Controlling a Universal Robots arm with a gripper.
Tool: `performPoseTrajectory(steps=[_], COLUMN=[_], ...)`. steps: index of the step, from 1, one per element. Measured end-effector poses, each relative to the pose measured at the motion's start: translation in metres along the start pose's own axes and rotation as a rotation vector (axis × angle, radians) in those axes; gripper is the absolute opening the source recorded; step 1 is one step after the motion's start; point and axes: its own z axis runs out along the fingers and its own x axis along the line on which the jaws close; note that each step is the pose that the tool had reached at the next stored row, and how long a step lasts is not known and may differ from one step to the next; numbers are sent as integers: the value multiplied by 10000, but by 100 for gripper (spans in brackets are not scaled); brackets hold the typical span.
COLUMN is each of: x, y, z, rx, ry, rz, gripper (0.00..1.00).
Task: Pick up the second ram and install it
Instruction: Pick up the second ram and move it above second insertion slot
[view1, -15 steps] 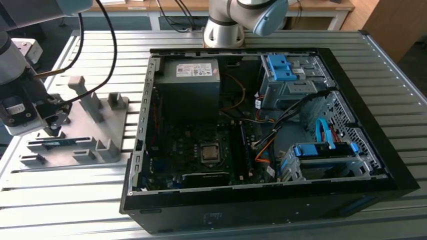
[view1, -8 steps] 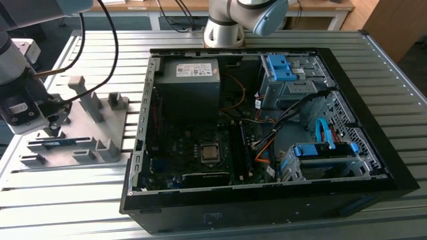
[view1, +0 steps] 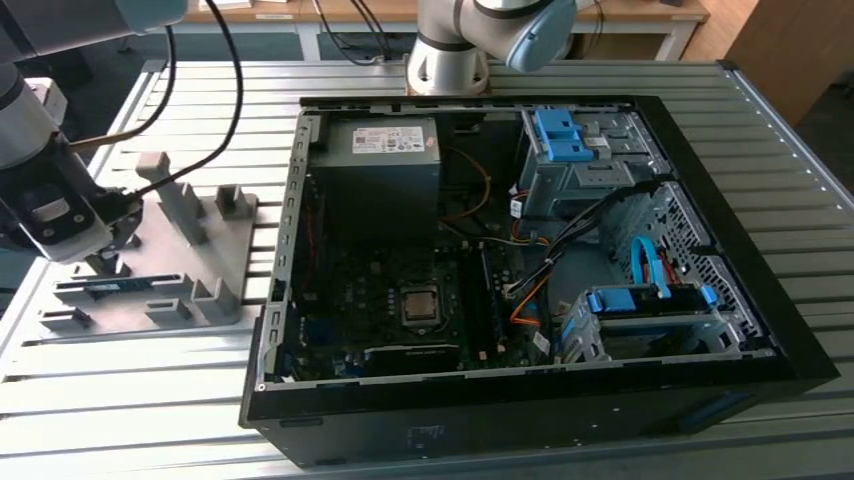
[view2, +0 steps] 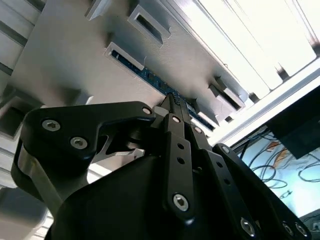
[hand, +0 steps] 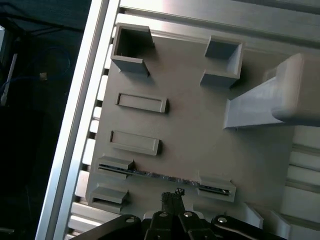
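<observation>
On the exterior view's left, the black gripper (view1: 104, 262) hangs over a grey plastic holder plate (view1: 160, 262), where the second ram (view1: 118, 285), a thin dark stick with a blue strip, stands edgewise. In the second wrist view the fingers (view2: 172, 107) are drawn together, holding nothing, just over the ram (view2: 145, 75). In the first wrist view the fingertips (hand: 172, 195) sit close beside it (hand: 150, 174).

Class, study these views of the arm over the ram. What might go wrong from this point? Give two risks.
1. The ram stands on edge between two narrow holders of the fixture, with the gripper close by it. A tilted or off-centre lift may jam it or drag the fixture.
2. Loose cables lie beside the slots in the case. The ram may snag them on the way in.
</observation>
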Motion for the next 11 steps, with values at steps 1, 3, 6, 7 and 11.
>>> performPoseTrajectory(steps=[1, 3, 6, 7, 11], x=[0, 0, 0, 0, 0], y=[0, 0, 0, 0, 0], z=[0, 0, 0, 0, 0], rx=[12, 34, 66, 75, 109], ry=[8, 23, 44, 50, 74], rz=[-162, -488, -924, -1058, -1592], gripper=[10, 10, 10, 10, 10])
